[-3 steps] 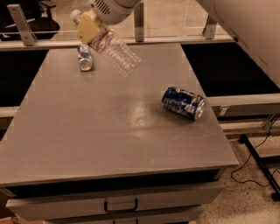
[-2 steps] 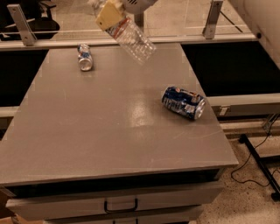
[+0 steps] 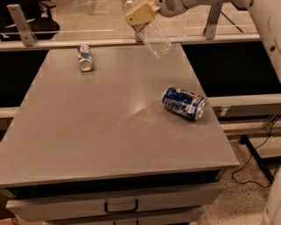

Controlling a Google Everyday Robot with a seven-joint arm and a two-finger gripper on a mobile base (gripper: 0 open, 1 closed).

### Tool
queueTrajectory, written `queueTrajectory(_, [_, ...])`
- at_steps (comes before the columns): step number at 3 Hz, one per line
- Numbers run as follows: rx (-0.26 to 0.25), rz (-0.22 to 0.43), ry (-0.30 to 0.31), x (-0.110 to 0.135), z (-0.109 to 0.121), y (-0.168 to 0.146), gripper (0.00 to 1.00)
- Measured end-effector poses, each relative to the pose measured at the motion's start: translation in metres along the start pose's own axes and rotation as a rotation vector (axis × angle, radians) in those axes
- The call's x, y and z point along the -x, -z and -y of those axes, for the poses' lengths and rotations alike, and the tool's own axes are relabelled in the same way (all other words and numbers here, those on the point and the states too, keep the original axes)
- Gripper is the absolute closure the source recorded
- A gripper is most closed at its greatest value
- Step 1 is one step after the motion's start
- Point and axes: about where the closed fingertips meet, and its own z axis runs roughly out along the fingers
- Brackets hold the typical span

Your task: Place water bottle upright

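Observation:
The water bottle [image 3: 153, 35] is a clear ribbed plastic bottle. It hangs tilted in the air above the far edge of the grey table [image 3: 109, 132], its bottom pointing down and to the right. My gripper [image 3: 140, 13] is at the top of the view, its tan fingers [image 3: 139, 14] shut on the bottle's upper part near the label. The bottle's cap is cut off by the top edge of the view.
A blue soda can [image 3: 184, 103] lies on its side at the table's right. A small silver-blue can [image 3: 84, 57] lies at the far left. A rail [image 3: 131, 40] with metal posts runs behind the table. Drawers [image 3: 120, 205] are below the front edge.
My gripper has carried the bottle to the right, from beside the small can to above the table's far middle. Both cans have stayed put.

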Motion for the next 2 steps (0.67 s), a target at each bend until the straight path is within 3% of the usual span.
queueTrajectory(2, [0.047,0.252,0.01,-0.044,0.033,0.009,1.0])
